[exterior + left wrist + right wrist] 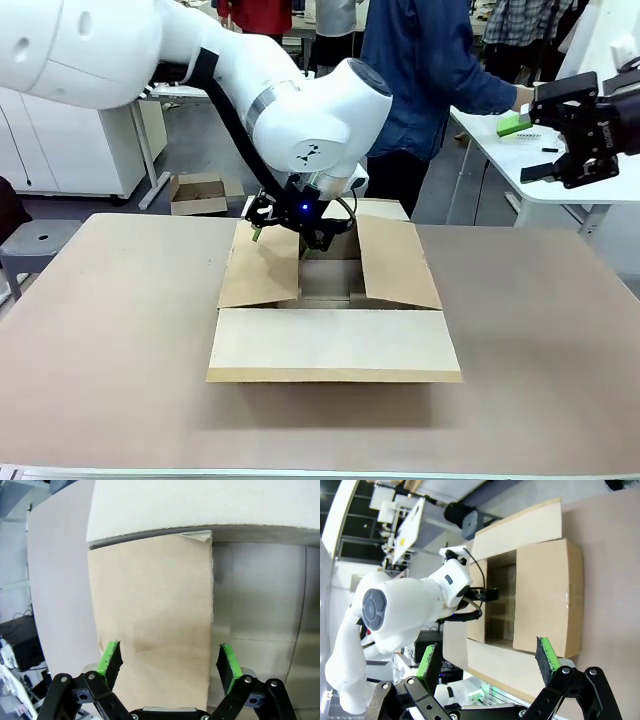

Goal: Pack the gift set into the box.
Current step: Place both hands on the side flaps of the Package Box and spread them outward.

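The left end effector hangs over the box's left side flap, its green pads spread wide with nothing clamped between them. The right end effector is raised off to the right, likewise spread apart and empty. The box sits at the middle of the tan surface with its flaps open; the near flap lies flat and outward. At the far side, a person in a blue shirt reaches toward a white table. A smaller carton lies on the grey floor beyond.
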Available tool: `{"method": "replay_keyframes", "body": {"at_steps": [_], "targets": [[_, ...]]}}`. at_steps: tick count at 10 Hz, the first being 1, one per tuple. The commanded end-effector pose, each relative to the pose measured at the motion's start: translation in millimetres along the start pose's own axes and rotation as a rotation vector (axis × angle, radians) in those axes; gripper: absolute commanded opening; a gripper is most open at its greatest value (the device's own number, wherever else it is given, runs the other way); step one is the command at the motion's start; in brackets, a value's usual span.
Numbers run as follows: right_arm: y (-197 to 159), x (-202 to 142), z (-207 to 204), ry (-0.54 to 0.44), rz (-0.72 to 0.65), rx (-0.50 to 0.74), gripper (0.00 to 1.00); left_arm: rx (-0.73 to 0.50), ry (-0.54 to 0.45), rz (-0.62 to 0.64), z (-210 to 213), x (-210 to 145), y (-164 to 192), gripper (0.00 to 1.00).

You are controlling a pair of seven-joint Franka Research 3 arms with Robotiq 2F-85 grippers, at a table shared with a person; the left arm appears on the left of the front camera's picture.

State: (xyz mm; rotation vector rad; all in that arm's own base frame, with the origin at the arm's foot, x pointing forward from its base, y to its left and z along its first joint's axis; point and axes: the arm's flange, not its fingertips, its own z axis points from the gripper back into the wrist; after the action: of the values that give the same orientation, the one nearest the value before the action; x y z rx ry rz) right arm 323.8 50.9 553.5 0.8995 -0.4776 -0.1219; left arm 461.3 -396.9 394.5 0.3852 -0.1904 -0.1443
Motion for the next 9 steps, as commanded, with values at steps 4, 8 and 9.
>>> {"method": "replay_keyframes", "body": {"at_steps": [4,8,9], "targets": [[0.3,2.6,-2.1,-0.006,0.024,0.025,1.00,0.096,0.028,0.002,7.7,1.7,9.8,1.00],[0.3,2.6,-2.1,-0.006,0.024,0.025,1.00,0.125,0.002,0.028,16.5,-0.1,25.8,1.00],[0.3,2.6,-2.1,-0.006,0.024,0.025,1.00,0.136,-0.013,0.037,22.0,-1.3,29.5,1.00]]}}
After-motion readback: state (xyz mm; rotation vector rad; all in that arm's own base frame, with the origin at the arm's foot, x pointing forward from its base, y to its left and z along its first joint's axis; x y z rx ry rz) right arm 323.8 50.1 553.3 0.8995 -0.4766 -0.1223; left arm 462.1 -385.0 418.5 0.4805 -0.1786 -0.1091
